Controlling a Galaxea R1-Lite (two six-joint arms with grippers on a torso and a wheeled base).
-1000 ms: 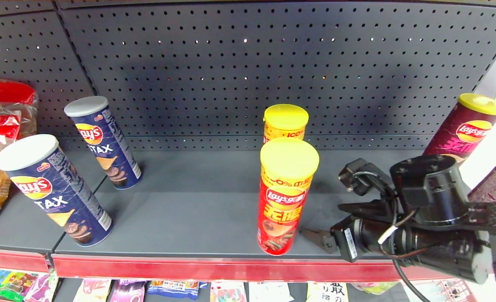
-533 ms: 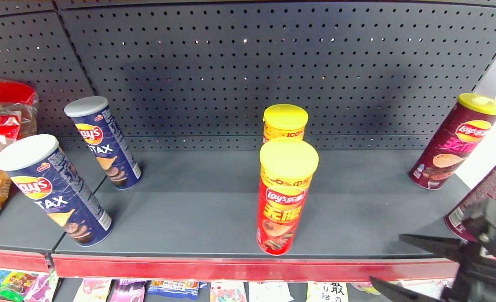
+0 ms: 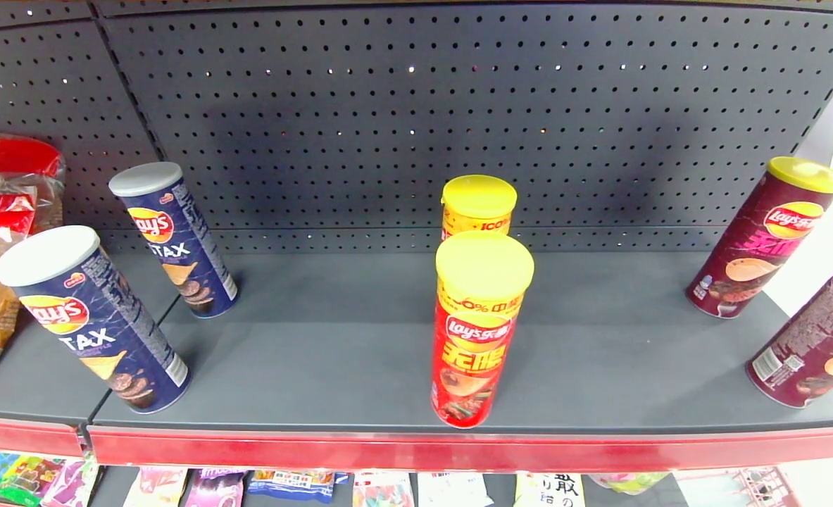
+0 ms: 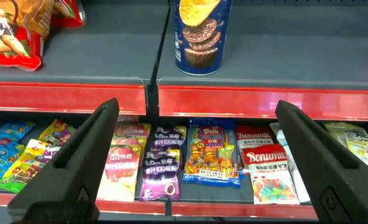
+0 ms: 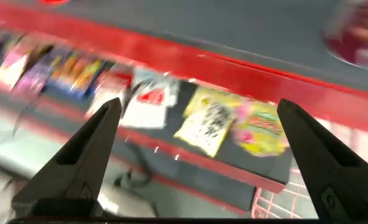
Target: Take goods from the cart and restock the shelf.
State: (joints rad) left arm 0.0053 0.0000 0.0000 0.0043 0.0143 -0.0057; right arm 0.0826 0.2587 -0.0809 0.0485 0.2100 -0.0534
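Shelf stocked, both grippers empty!
The red can stands at the shelf's front edge, with a yellow-lidded can right behind it. Blue cans stand to the left and maroon cans to the right. Down by the snack packets, the left gripper and the right gripper have their fingers spread wide, grasping nothing.

Left gripper: two matte black fingers, wedge-shaped, broad at the base, tapering to narrow tips; round recess near one base. Right gripper: same pattern, black tapered fingers, bevelled edges, round recess likewise.
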